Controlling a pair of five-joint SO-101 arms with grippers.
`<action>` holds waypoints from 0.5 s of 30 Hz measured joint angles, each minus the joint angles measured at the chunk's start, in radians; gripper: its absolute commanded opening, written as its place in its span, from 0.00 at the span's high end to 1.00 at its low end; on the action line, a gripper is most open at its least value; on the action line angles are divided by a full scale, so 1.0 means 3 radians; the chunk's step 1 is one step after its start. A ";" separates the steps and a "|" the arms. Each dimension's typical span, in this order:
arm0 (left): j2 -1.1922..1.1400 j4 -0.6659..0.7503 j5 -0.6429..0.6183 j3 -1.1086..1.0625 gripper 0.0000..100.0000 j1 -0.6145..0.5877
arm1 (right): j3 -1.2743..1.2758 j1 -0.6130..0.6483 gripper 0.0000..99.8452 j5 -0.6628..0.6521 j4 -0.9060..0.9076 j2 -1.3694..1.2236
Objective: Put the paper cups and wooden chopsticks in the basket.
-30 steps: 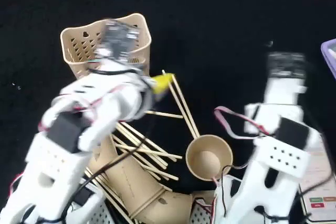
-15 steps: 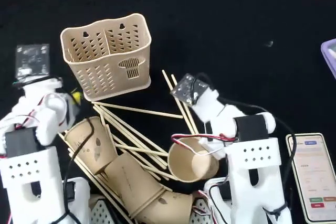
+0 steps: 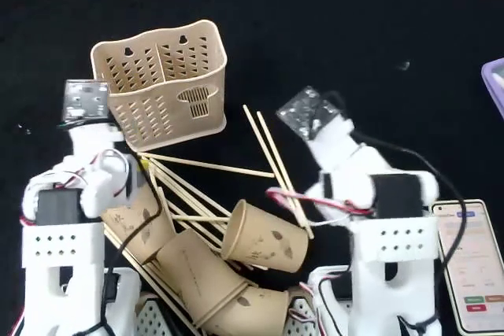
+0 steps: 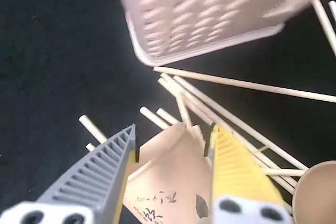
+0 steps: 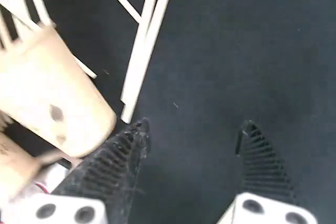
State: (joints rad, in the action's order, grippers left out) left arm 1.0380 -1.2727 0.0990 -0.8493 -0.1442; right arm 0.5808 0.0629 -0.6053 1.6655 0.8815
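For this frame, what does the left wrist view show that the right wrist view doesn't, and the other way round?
Left wrist view, not the right wrist view: the basket and the left hand, open, its grey and yellow fingers on either side of a paper cup lying on its side.
Right wrist view, not the left wrist view: the right hand, open, its black fingers over bare black table, with a second cup lying beside it.
Both: wooden chopsticks scattered on the table, and a cup on its side.

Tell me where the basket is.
In the high view, the basket stands on the left side of the table, toward the back, just behind the scattered wooden chopsticks and paper cups.
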 measured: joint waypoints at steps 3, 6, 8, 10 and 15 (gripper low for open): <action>0.0020 0.0000 -0.0005 0.0000 0.77 0.0077 | -0.0005 0.0409 0.73 0.0363 0.0000 0.0000; 0.0020 0.0000 -0.0015 0.0000 0.76 0.0240 | 0.0087 0.0511 0.73 0.0486 -0.0072 0.0005; 0.0020 -0.0005 -0.0026 0.0000 0.76 0.0404 | 0.0199 0.0440 0.72 0.0506 -0.0164 0.0005; 0.0020 -0.0026 -0.0026 0.0000 0.76 0.0629 | 0.0307 0.0210 0.73 0.0506 -0.0240 0.0005; 0.0020 -0.0174 -0.0005 0.0046 0.76 0.1335 | 0.0471 -0.0639 0.73 0.0409 -0.0368 0.0005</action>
State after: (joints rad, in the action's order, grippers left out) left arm 1.0441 -1.3249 0.0974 -0.8355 0.2562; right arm 0.7219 -0.1289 -0.4826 1.5551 0.8830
